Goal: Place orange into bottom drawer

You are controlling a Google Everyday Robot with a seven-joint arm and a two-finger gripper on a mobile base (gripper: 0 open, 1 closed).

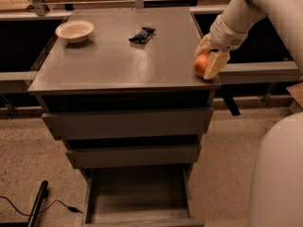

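So the orange [200,66] is sitting on top of the cabinet [118,63], right at the top's front right corner, basically at the edge. The gripper [208,62] is down on it there, coming in from the cabinet's right side, with the white arm [251,6] stretching away up past the cabinet's back right corner. It's snug against the orange, but I honestly can't tell whether the jaws are clamped on it or just apart around it.

The bottom drawer [137,195] is pulled out at the cabinet's foot, lowest of the three, and the two drawers above it stick out a bit less. At the cabinet top's back left corner there's a white bowl [75,30], and a black wrapper [142,34] lies near the back middle, well apart from the orange.
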